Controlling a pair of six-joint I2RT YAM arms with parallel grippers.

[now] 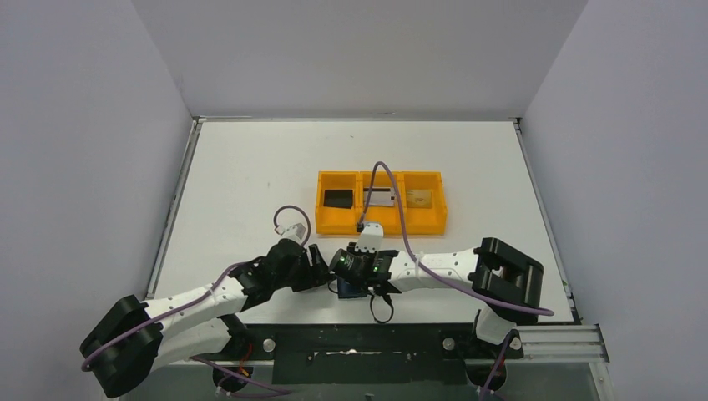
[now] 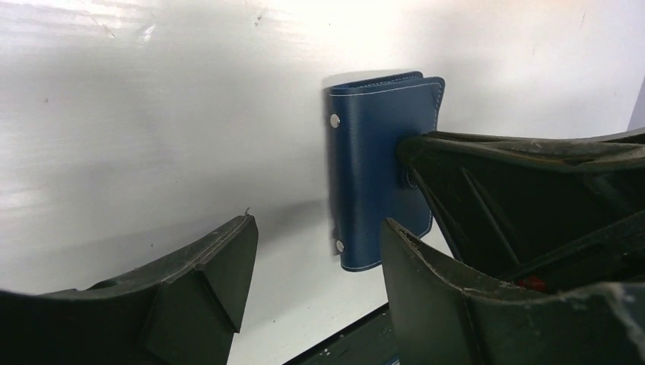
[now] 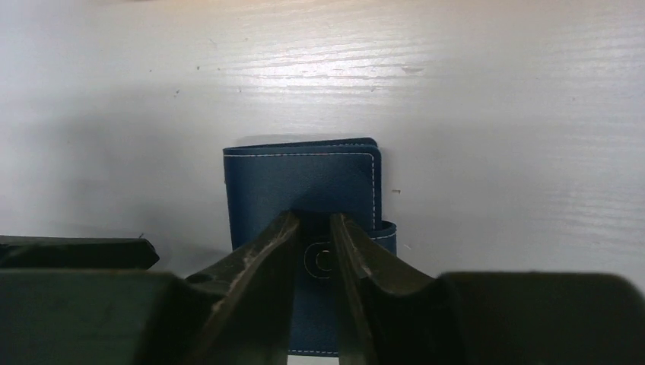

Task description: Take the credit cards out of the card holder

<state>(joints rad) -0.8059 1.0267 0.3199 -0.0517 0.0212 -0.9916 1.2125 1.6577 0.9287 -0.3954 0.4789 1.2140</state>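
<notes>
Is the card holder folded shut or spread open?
Folded shut: the card holder shows only its stitched navy outer cover; no inner pockets are visible.

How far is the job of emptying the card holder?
A black card, a silver card and a tan card lie in the orange tray. The closed card holder is on the table: right claw slightly open at its tab, left claw open beside. Whether cards remain inside is hidden.
</notes>
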